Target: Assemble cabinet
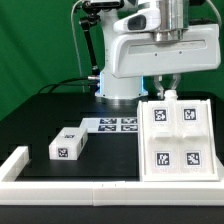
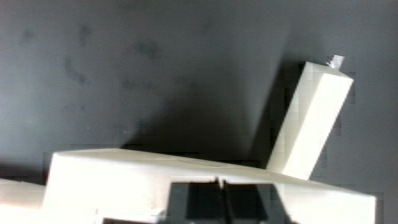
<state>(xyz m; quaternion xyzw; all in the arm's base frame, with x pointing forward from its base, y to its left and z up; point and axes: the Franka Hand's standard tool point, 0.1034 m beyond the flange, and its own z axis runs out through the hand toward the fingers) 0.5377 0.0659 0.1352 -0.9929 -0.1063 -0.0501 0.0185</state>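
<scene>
the gripper [image 1: 166,93] is hanging right at the upper rim of the shell [image 1: 180,135], which is standing nearly upright on the table [image 1: 40,112] at the exterior view's right with its tagged face toward the camera. the fingertips are pressed together, but i cannot tell whether they are touching the rim at all.

judging from this, the step in hand is pushing the shell by that upper wall with closed fingers. doing it well is probably meaning keeping the jaws shut, pressing steadily against the wall rather than at a slant, and stopping only once the shell is sitting where it should. a shallow or off-centre push is likely risking the shell twisting or tipping on the table.

counting: one shell, showing four tags on its face; one block [image 1: 69,144], lying well apart at the exterior view's left, showing three tags; one marker board [image 1: 118,124] between them, farther back; one rail [image 1: 60,186] edging the table; one arm.
</scene>
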